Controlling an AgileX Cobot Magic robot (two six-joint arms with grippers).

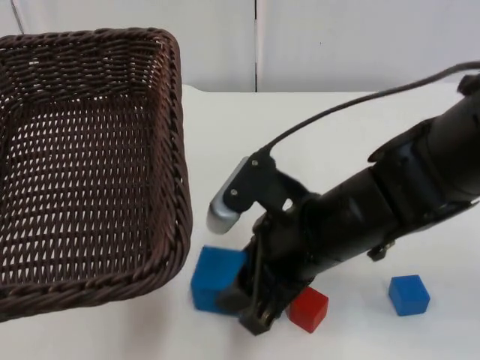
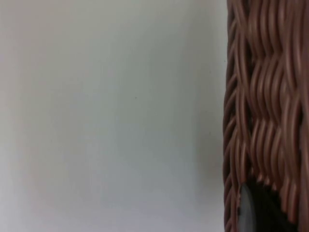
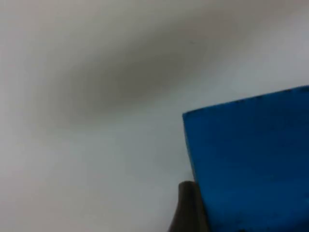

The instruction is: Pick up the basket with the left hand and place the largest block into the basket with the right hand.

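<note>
The right gripper (image 1: 238,304) sits down at the large blue block (image 1: 215,277) near the table's front edge, one fingertip (image 3: 189,209) touching its side, grip uncertain, while the raised basket (image 1: 178,142), carried by the left arm, hangs just to the block's left.

R end effector (image 1: 244,304) low, fwd.

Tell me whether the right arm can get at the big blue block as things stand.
Probably yes. The right end effector is already down at the large blue block, a fingertip against its side. The red block sits on the other side, and the basket is raised alongside, neither blocking.
</note>
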